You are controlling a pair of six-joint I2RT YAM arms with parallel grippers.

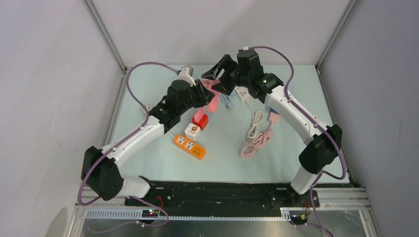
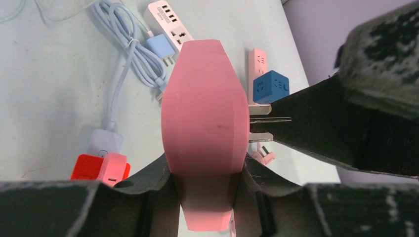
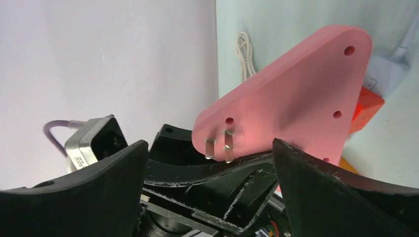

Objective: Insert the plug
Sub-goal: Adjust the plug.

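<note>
Bright, diffuse lighting from above the table (image 1: 276, 168); faint, soft shadows on its surface. Sharp in the overhead view; clear at the left pincer (image 2: 205, 173) too, with only the nearest parts soft.

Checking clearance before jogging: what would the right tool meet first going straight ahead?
Most likely the pink plug held in the left tool, its prongs just ahead of the open right tool.

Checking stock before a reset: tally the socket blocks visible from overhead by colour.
Orange: 1, orange strip
White: 2, white strip and white cube
Red: 1, red cube
Pink: 2, pink block held aloft and short pink strip
Blue: 1, blue cube
Total: 7; the arms may hide more.
</note>
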